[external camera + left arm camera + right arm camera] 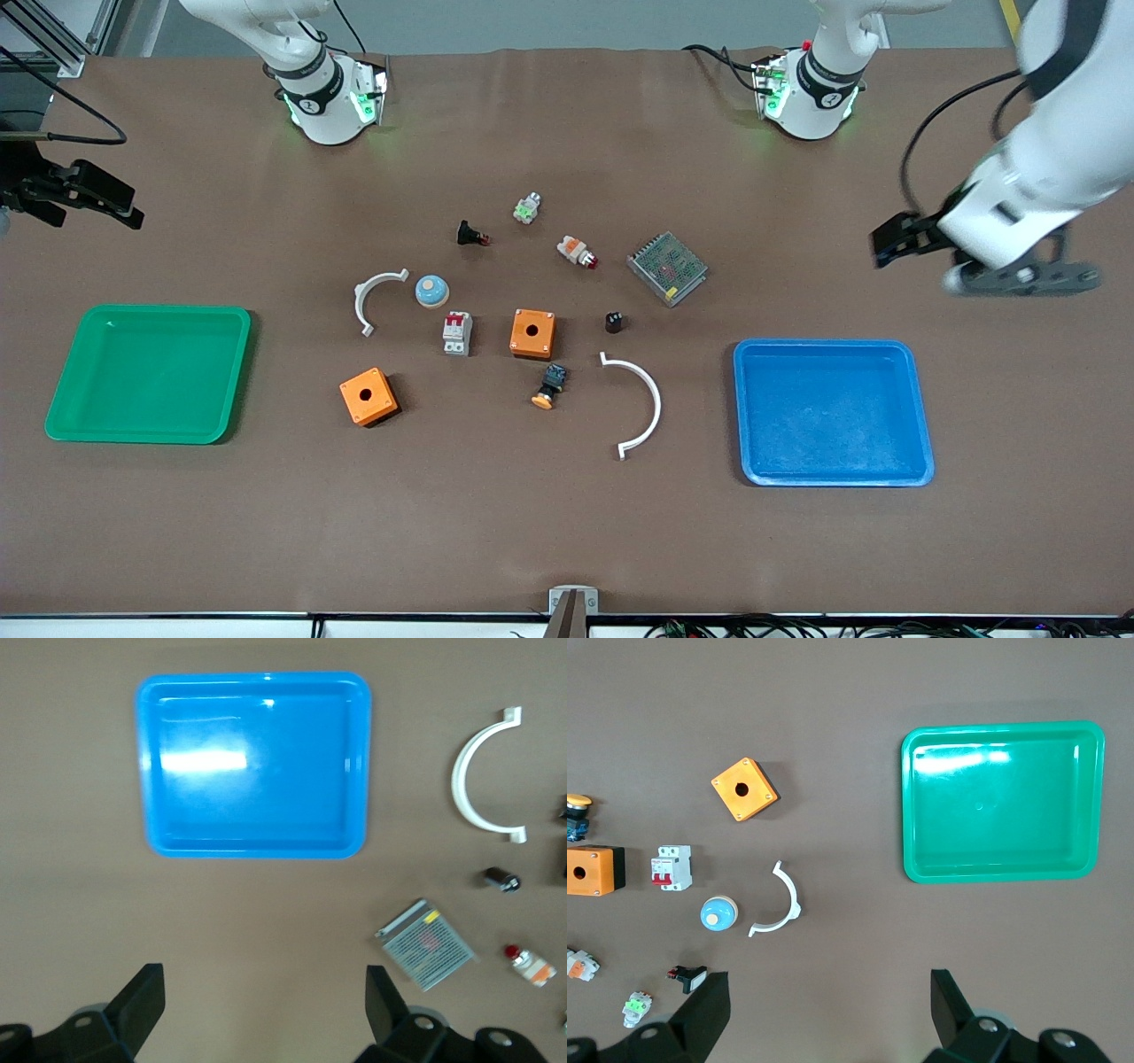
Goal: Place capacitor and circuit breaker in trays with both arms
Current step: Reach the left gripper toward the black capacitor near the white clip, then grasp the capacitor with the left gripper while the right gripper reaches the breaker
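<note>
Both grippers hang in the air with their fingers spread wide and nothing between them. The left gripper (266, 1010) is up over bare table (567, 532) at the left arm's end, above the stretch between that arm's base and the blue tray (921, 416). The right gripper (828, 1014) is over the table's edge at the right arm's end, nearer the robots than the green tray (62, 390).

Out in the middle, the capacitor (613, 322) stands on the table between an orange box (532, 333) and the blue tray, just beside the tip of a white curved piece (651, 403). The circuit breaker (457, 333) lies flat beside that same orange box, toward the right arm's end, its 2 red toggles pointing at the robots.
</note>
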You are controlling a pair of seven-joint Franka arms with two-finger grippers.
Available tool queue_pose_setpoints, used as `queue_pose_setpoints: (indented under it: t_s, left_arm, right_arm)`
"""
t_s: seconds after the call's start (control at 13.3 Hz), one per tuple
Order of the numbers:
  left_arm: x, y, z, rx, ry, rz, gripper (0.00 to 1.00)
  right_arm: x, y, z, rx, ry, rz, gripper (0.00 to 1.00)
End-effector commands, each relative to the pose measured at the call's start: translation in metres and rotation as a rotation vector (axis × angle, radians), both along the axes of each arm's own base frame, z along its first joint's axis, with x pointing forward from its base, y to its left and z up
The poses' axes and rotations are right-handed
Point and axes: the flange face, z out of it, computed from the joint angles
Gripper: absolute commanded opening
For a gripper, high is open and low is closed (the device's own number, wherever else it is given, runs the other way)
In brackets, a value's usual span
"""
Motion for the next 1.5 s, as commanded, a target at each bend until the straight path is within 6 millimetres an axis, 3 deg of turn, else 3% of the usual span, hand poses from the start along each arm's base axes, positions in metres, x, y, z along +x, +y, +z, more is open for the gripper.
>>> queue_pose_setpoints:
  t_s: [0.0, 0.45, 0.68, 0.83, 0.9, 1.2, 1.43]
  left_arm:
    - [0.019, -0.061, -0.058, -0.001, 0.003, 0.095, 1.00]
    - [0.015, -0.174, -0.170, -0.002, 0.033, 0.210, 1.00]
    - [-0.004, -0.231, -0.229, 0.004, 0.034, 0.319, 1.00]
    - [-0.024, -0.264, -0.270, -0.003, 0.029, 0.386, 0.99]
    - [-0.027, -0.264, -0.281, -0.007, 0.027, 0.398, 0.99]
    - [-0.048, -0.279, -0.322, -0.021, 0.023, 0.428, 0.96]
    - [-0.057, -0.292, -0.342, -0.028, 0.023, 0.450, 0.89]
  right_arm:
    - [0.004, -0.003, 0.004, -0.017, -0.002, 0.008, 1.00]
    - [0.011, 0.002, -0.005, -0.005, 0.001, 0.013, 1.00]
    - [0.019, 0.011, -0.016, -0.006, 0.013, 0.030, 1.00]
    - [0.027, 0.049, -0.031, -0.017, 0.033, 0.088, 1.00]
    - [0.024, 0.067, -0.034, -0.019, 0.045, 0.102, 1.00]
    - [0.024, 0.165, -0.080, -0.051, 0.119, 0.072, 1.00]
    - [0.022, 0.197, -0.124, -0.047, 0.123, 0.113, 1.00]
